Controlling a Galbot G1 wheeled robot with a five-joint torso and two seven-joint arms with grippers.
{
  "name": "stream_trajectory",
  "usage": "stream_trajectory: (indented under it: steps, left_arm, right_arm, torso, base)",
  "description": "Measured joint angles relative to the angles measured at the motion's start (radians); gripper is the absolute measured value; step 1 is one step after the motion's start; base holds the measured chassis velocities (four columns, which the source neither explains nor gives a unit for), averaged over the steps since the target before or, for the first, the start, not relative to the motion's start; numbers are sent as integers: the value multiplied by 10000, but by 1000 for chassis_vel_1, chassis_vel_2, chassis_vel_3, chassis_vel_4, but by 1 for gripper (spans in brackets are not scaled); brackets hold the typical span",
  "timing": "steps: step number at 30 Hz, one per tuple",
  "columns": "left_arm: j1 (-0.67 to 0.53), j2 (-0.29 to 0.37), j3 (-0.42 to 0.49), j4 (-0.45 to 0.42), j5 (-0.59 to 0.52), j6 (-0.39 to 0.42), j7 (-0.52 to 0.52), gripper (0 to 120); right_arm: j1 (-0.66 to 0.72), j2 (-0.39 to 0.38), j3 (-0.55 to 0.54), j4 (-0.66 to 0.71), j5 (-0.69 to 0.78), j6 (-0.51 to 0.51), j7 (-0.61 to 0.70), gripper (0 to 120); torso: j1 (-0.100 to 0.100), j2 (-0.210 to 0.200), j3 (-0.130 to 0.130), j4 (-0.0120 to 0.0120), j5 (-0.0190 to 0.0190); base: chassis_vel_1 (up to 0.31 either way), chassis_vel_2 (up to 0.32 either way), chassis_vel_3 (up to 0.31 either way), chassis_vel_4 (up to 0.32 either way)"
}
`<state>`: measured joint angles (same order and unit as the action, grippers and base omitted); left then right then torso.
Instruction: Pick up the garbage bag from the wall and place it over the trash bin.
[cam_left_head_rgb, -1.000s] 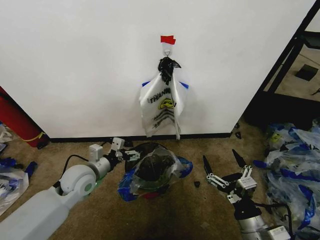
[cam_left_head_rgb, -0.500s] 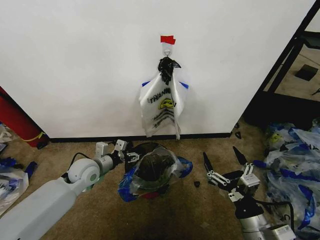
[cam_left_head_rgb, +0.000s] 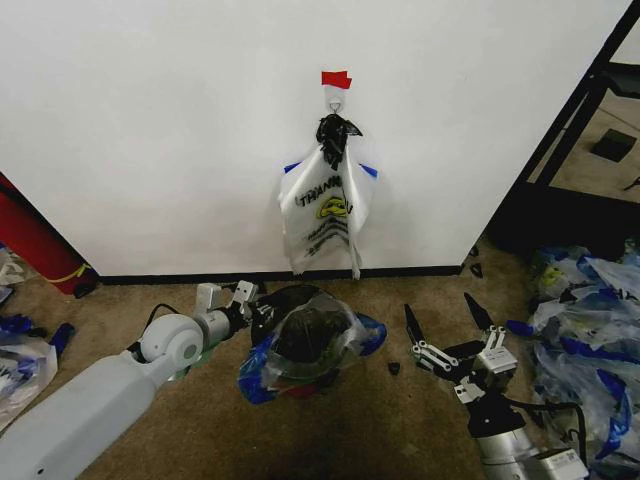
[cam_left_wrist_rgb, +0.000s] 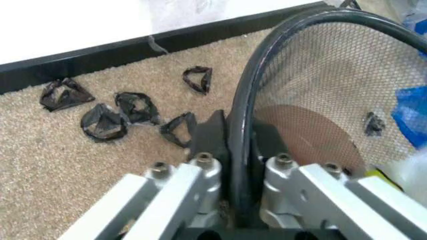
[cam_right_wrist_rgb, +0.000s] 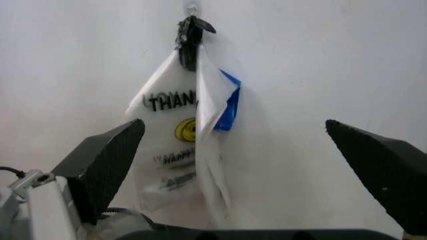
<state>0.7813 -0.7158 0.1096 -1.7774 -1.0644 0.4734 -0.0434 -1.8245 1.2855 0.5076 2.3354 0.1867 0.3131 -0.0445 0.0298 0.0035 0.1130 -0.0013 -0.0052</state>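
Note:
The trash bin (cam_left_head_rgb: 283, 297) stands on the carpet below the wall (cam_left_head_rgb: 150, 130), a black mesh bucket with a reddish base. The garbage bag (cam_left_head_rgb: 338, 322), see-through with blue edges, lies draped over its top. My left gripper (cam_left_head_rgb: 250, 305) is at the bin's far-left rim (cam_left_wrist_rgb: 267, 55). In the left wrist view the left gripper (cam_left_wrist_rgb: 237, 125) is shut with one black finger on each side of that rim. My right gripper (cam_left_head_rgb: 440, 312) hovers open to the right of the bin, pointing at the wall (cam_right_wrist_rgb: 320, 60), with nothing between the fingers of the right gripper (cam_right_wrist_rgb: 233, 124).
A whiter bag with black lettering and a smiley (cam_left_head_rgb: 325, 215) hangs from a hook under red tape (cam_left_head_rgb: 336, 79). Heaped clear-and-blue bags (cam_left_head_rgb: 590, 320) lie right, a red cylinder (cam_left_head_rgb: 35, 245) left. Black scraps (cam_left_wrist_rgb: 103, 120) litter the carpet by the baseboard.
My left gripper has moved down onto the bin's rim and closed there. The right gripper has shifted only slightly.

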Motion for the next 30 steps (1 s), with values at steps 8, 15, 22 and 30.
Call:
stream_trajectory:
  steps: [8, 15, 22, 30]
  left_arm:
    - [146, 36, -114, -165, -265, 145, -213, 2]
    - [848, 38, -1077, -1022, -1626, 257, -1457, 2]
    - [2557, -290, -2922, -2621, -3188, -204, -3660, 2]
    - [4368, -1192, -3741, -3621, -3084, -1668, -5588, 2]
  right_arm:
    - [46, -32, -17, -24, -6, -53, 83, 100]
    - [120, -139, -15, -48, 117, -229, 199, 100]
    - [274, -301, 6, -271, 360, -568, 454, 100]
    - [326, -360, 9, -442, 370, -697, 542, 100]
  torso:
    - [-1, 0, 0, 0, 0]
    - [0, 0, 0, 0, 2]
    - [-1, 0, -1, -2, 1]
    - [-1, 2, -1, 2, 2]
  base:
    - [0, 0, 0, 0]
    - [0, 0, 0, 0]
    - [0, 0, 0, 0]
    - [0, 0, 0, 0]
